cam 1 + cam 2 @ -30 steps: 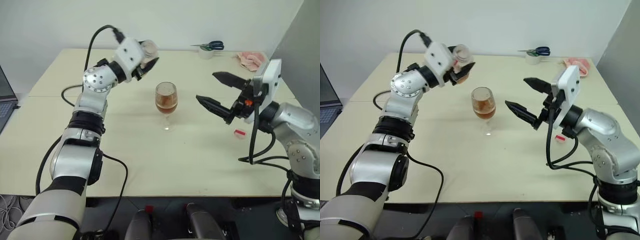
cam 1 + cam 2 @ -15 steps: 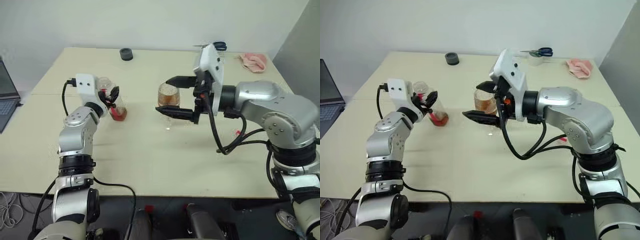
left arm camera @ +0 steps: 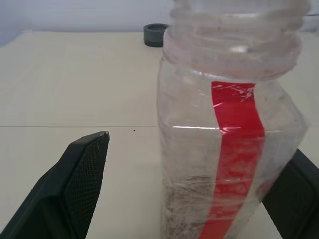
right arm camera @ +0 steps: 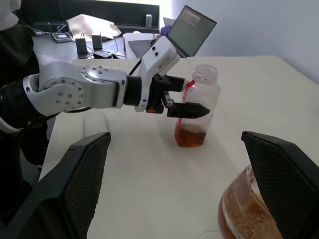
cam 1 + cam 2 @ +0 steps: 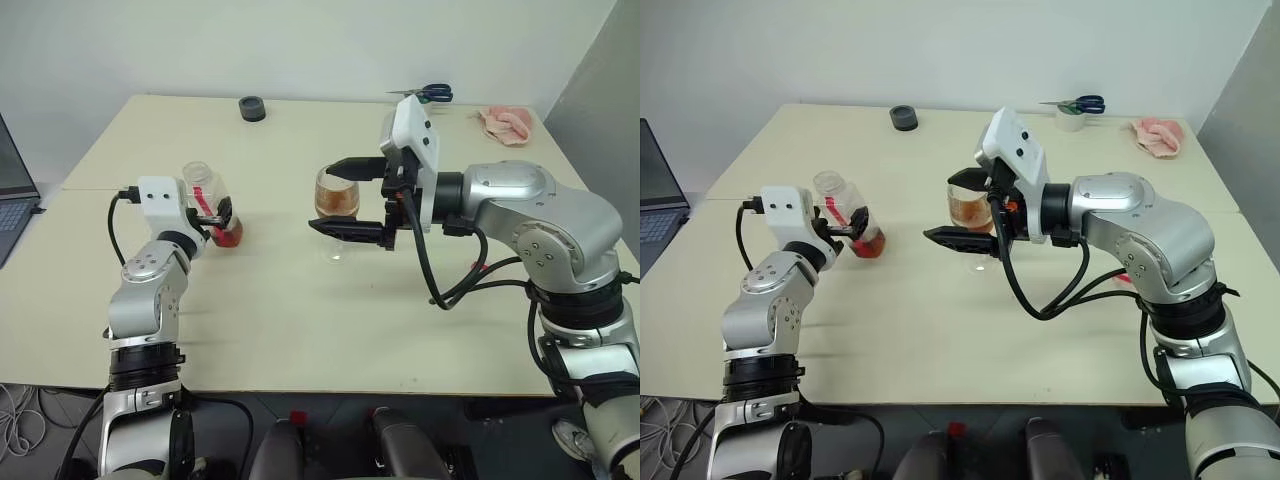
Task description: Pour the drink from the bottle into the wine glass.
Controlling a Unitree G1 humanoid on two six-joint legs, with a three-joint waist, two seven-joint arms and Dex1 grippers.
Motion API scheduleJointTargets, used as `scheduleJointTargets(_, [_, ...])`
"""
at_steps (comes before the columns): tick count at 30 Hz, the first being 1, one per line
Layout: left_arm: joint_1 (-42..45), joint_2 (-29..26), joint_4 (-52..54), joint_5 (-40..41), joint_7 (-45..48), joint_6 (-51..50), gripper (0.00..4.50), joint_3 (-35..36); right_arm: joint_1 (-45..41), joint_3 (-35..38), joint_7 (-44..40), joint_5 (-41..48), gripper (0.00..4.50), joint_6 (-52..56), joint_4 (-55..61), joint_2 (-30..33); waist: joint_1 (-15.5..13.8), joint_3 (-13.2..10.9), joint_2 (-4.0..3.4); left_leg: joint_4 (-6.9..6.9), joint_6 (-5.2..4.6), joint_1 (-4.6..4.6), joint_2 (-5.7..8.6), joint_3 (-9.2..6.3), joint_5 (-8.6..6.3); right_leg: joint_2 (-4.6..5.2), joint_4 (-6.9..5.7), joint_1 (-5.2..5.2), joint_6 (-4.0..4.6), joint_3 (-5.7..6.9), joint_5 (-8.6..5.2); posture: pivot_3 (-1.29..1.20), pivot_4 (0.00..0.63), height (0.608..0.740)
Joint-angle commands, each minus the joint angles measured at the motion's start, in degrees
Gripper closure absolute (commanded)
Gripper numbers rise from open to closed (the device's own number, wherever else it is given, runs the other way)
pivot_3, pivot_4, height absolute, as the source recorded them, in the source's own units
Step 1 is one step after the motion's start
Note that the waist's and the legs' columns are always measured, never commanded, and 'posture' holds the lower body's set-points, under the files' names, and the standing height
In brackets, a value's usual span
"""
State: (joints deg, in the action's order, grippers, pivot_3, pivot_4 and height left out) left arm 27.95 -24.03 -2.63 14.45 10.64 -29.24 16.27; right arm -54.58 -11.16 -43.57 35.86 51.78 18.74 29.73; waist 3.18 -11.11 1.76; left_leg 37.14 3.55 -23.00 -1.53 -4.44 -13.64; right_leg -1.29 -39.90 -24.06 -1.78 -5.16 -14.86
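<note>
The bottle (image 5: 208, 200) stands upright and uncapped on the table, left of centre, with a little reddish drink (image 4: 189, 137) at its bottom. My left gripper (image 5: 216, 211) is level with it and open, one finger on each side; in the left wrist view a gap shows between one finger (image 3: 75, 189) and the bottle (image 3: 229, 149). The wine glass (image 5: 337, 196) stands mid-table, its bowl partly filled with amber drink. My right gripper (image 5: 940, 207) is open and points leftwards, with its fingers straddling the bowl (image 4: 244, 209) and apart from it.
A black ring (image 5: 252, 107), scissors (image 5: 428, 93) and a pink cloth (image 5: 503, 120) lie along the table's far edge. A small red cap (image 5: 479, 265) sits under my right arm's cable. A laptop (image 5: 12, 190) stands off the table's left side.
My left arm brought the bottle down from beside the glass, set it upright on the table to the left and opened its fingers. My right gripper swung in around the glass bowl.
</note>
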Motion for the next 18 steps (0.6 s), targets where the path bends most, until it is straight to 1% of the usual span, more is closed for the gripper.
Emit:
scheduleJointTargets(1, [-0.4,-2.5,5.8,1.6,1.7,-1.4,0.02,1.7,-0.7,1.0,-1.1,-1.0,0.00,-1.6,0.5,0.5,0.0,0.0,0.00,0.00,0.00,0.00,0.00,0.00,0.00,0.00,0.00,0.00,0.00,0.00,0.00,0.00,0.150,0.740])
scheduleJointTargets(3, [-1.3,-3.7,8.5,3.3,3.3,-3.2,0.02,2.4,0.0,1.6,-1.8,-1.3,0.00,-1.8,0.6,1.4,0.0,0.0,0.00,-0.01,0.00,0.00,-0.02,0.00,0.00,-0.01,0.00,-0.01,0.00,0.00,0.00,0.00,0.150,0.740])
scheduleJointTargets(6, [-3.7,-7.0,13.6,5.9,6.0,-7.1,0.02,3.8,2.7,3.8,-3.8,-1.1,0.00,-2.4,1.0,4.8,0.0,0.0,0.00,-0.06,0.00,0.01,-0.01,0.00,0.00,-0.01,0.04,0.00,0.00,-0.01,-0.01,0.00,0.150,0.740])
scheduleJointTargets(9, [-7.1,-12.4,19.6,10.4,10.8,-12.0,0.02,7.3,8.4,7.7,-7.5,-1.0,0.00,-5.5,1.6,10.2,0.0,0.0,0.04,-0.09,0.00,0.00,-0.02,0.01,0.00,-0.01,0.17,0.02,0.00,0.00,-0.02,0.00,0.150,0.740])
scheduleJointTargets(12, [-7.4,-19.2,21.3,15.2,17.3,-15.6,0.02,10.0,11.7,11.1,-9.7,-0.8,0.00,-8.2,-0.5,13.3,0.1,0.0,0.05,-0.10,0.00,-0.02,-0.01,0.06,0.00,-0.01,0.27,0.02,-0.03,-0.02,-0.04,0.00,0.150,0.740])
scheduleJointTargets(14, [-6.3,-23.8,20.6,19.1,24.8,-15.4,0.02,10.6,12.8,13.2,-11.4,-0.7,0.00,-9.0,-3.2,15.5,0.1,0.0,0.05,-0.11,0.00,0.01,-0.06,0.08,0.00,-0.10,0.32,0.04,-0.23,-0.04,-0.17,0.00,0.150,0.740])
scheduleJointTargets(17, [-5.5,-27.6,20.4,28.5,36.6,-17.0,0.02,11.5,12.9,14.1,-14.1,-1.0,0.00,-9.6,-7.2,17.9,0.1,0.0,0.03,-0.14,0.00,0.06,-0.07,0.13,0.00,-0.12,0.42,0.09,-0.23,-0.06,-0.20,0.00,0.150,0.740])
scheduleJointTargets(18, [-5.8,-29.0,20.3,30.2,40.1,-17.1,0.02,11.2,12.9,14.0,-15.2,-1.0,0.00,-9.8,-8.2,18.6,0.1,0.0,0.03,-0.16,0.00,0.07,-0.07,0.18,-0.01,-0.11,0.46,0.09,-0.23,-0.11,-0.20,0.00,0.150,0.740])
